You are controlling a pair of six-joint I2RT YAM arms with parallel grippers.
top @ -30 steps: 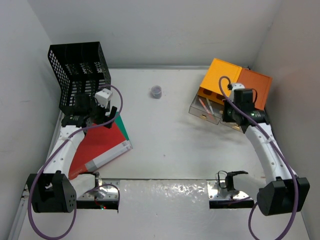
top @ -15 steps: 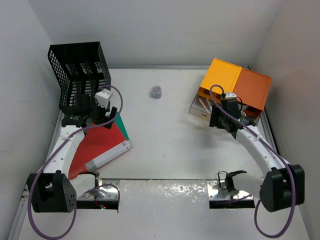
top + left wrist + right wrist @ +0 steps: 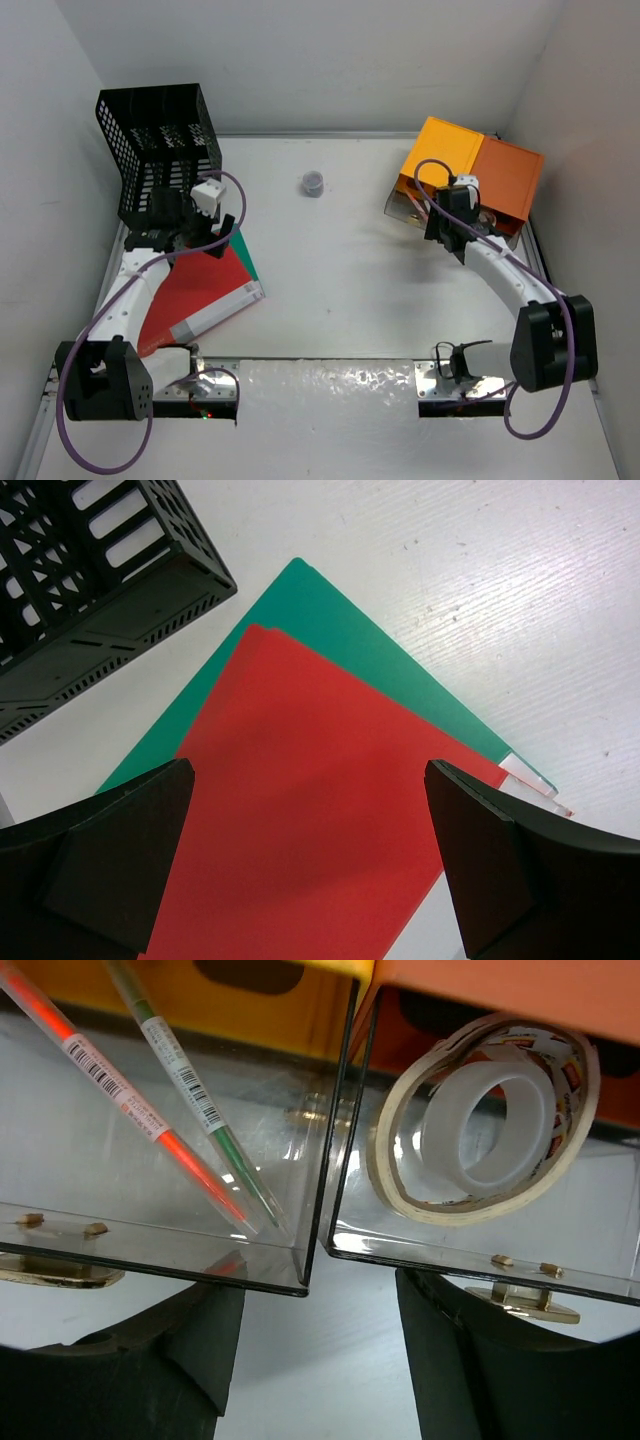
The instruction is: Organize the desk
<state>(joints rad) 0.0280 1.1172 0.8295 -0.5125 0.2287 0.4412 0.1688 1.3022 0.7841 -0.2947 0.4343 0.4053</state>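
Hovering over the red folder (image 3: 320,810) that lies on a green folder (image 3: 350,640) beside the black mesh rack (image 3: 160,140), the left jaws gape empty, while the right jaws stand parted, gripping nothing, just before the clear drawers (image 3: 150,1160) of the orange boxes (image 3: 470,165) at the white table's (image 3: 340,260) far right corner.

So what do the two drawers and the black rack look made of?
Drawers: clear glossy plastic, likely acrylic; pens and tape roll show through the walls, with glare. Black rack: matte, perforated sides; moulded plastic or coated metal, cannot tell.
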